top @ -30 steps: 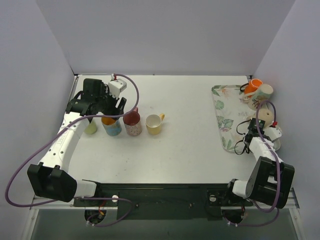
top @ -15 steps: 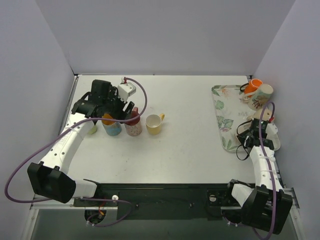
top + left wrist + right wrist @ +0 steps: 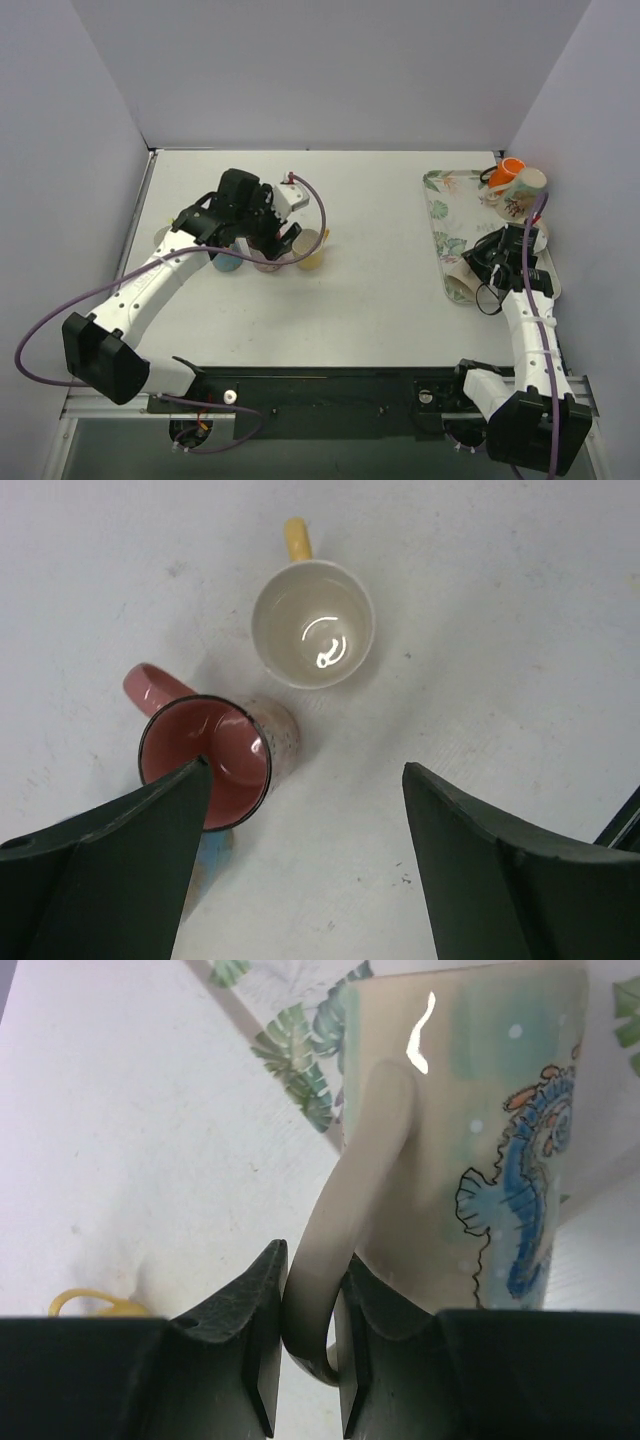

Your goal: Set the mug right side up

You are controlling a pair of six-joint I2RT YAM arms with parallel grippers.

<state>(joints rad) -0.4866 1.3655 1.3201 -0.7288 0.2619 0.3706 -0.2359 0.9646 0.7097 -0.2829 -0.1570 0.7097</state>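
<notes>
Right wrist view: right tool [image 3: 305,1345] clamps the handle [image 3: 365,1160] of the seahorse mug [image 3: 480,1110] by the tray [image 3: 290,1035] edge. Rotate smoothly, grip firm; left tool [image 3: 305,775] gapes wide.

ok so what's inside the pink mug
The pink mug looks empty: only glossy pink wall shows. A finger of the left tool covers its near rim, hiding that part.

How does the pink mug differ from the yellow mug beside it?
The pink mug is pink inside with a dark rim; the yellow mug is white inside with a pale rim. The pink mug's handle points upper left in the left wrist view, the yellow mug's straight up. Both stand upright and empty.
</notes>
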